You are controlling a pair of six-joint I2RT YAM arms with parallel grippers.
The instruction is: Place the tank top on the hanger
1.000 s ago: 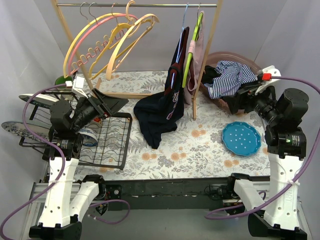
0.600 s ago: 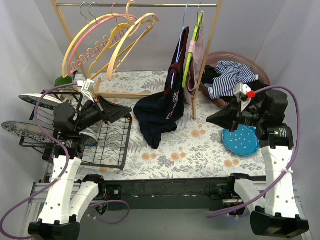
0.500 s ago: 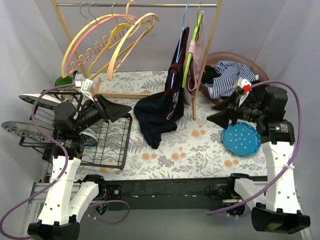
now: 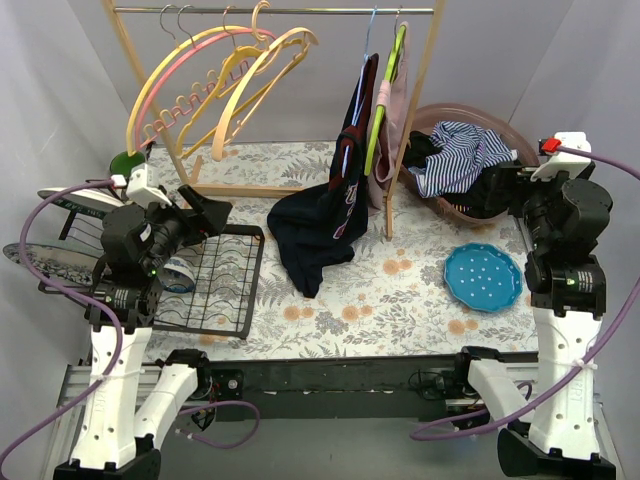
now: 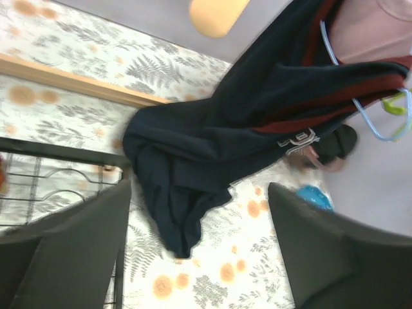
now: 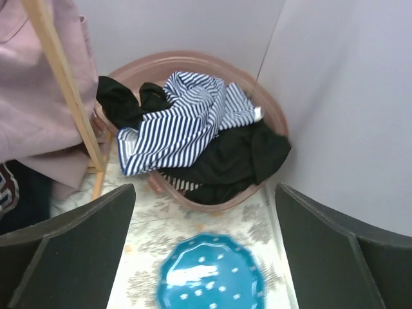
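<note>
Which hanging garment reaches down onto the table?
The navy tank top, left of the pink garment: its hem pools on the table; the pink ends higher.

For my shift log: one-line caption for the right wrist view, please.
Open right end effector facing a pink basket of striped and black clothes, blue plate beside it.

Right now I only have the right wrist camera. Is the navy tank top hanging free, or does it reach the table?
Observer: The navy tank top hangs from the rail, and its lower part lies bunched on the table.
Operator: Any spare hangers?
Observer: Yes, empty hangers crowd the rail's left end.
Operator: And the left arm?
Observer: The left fingers are open, near the wire rack's far edge.
</note>
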